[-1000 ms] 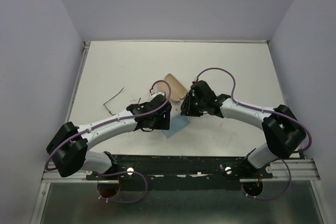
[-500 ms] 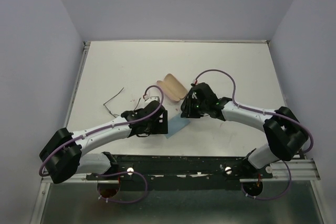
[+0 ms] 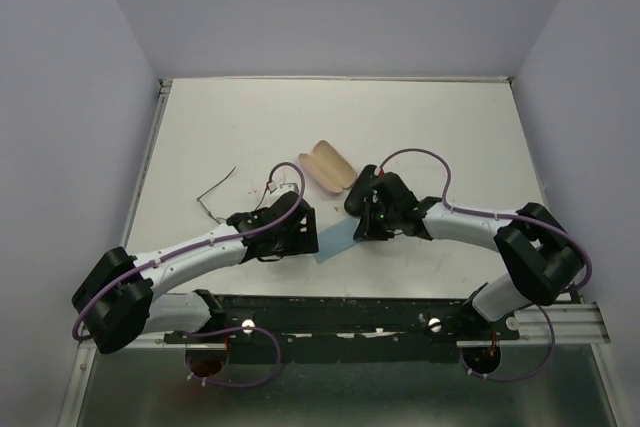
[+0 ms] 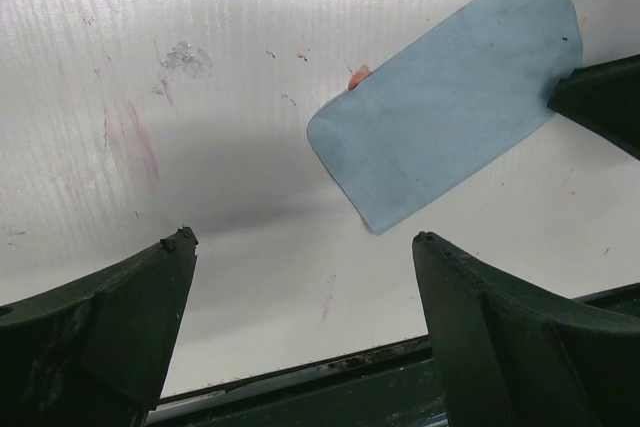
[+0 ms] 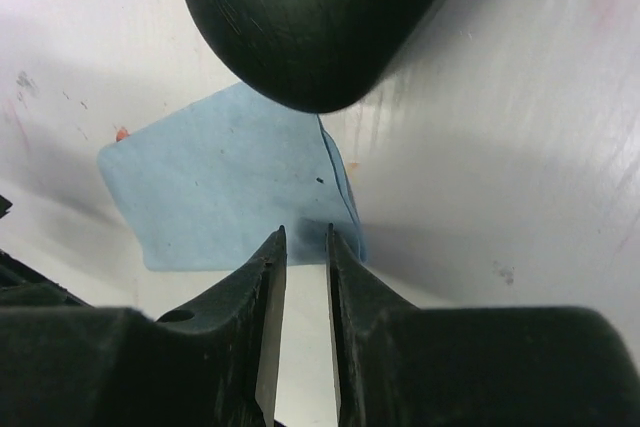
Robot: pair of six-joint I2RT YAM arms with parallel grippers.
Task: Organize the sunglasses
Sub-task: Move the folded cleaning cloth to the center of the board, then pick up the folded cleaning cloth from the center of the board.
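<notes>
Right claw (image 5: 305,232) a slit over cloth (image 5: 225,187) corner, grip unclear; left claw (image 4: 302,239) wide open, empty; sunglasses (image 3: 328,164) beyond cloth, likely light, stiff, fragile, best pinched mid-frame.

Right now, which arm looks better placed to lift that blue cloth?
The right arm. Its pincer sits nearly closed right at the edge of the blue cloth, apparently pinching it. The left pincer hangs wide open over bare table beside the cloth, holding nothing.
</notes>
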